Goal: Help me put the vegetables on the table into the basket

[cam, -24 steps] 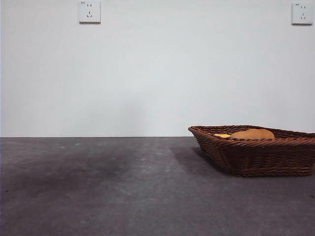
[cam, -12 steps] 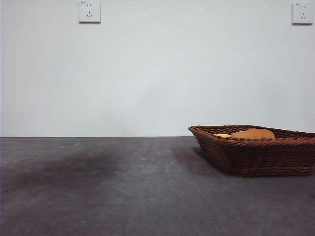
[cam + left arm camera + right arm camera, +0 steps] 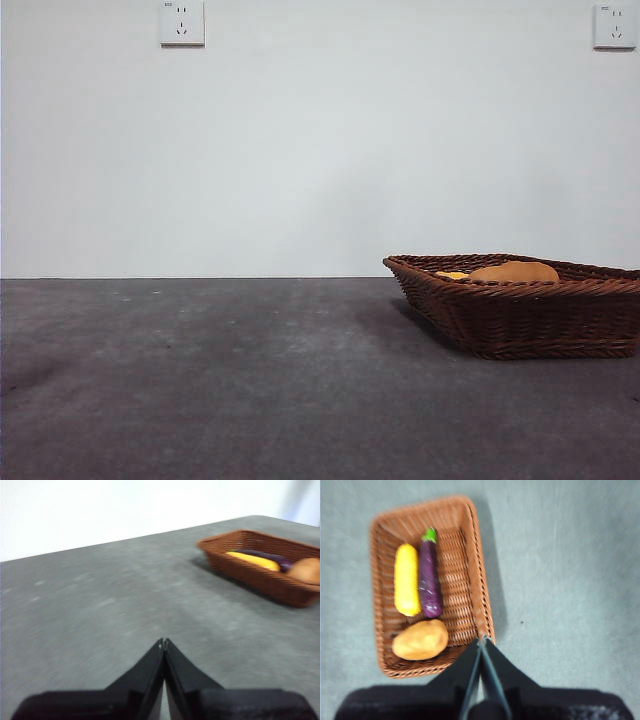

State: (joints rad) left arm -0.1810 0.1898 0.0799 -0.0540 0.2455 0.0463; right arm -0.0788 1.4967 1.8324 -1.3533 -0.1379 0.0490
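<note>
You have all three vegetables lying in the basket (image 3: pixel 430 585), which sits on the grey worktop (image 3: pixel 250 380) toward its right side in the front view. Seen from your right wrist camera, the corn (image 3: pixel 406 586) and the eggplant (image 3: pixel 429 580) lie side by side, touching along their lengths, with the eggplant's green cap pointing toward the basket's far end. The potato (image 3: pixel 420 640) rests across the near end of the basket, just beside the tips of the other two.

From the front, only the top of the potato (image 3: pixel 515 271) and a sliver of yellow corn (image 3: pixel 452 275) show over the woven rim.

Your right gripper (image 3: pixel 483 641) hangs high over the worktop just outside the basket's rim, its jaws pressed together and holding nothing. Your left gripper (image 3: pixel 163 642) is well apart from the basket, out over bare worktop, with its jaws likewise closed tip to tip and nothing between them. Neither arm shows in the front view. Two white wall sockets (image 3: pixel 181 23) sit high on the pale wall behind.
</note>
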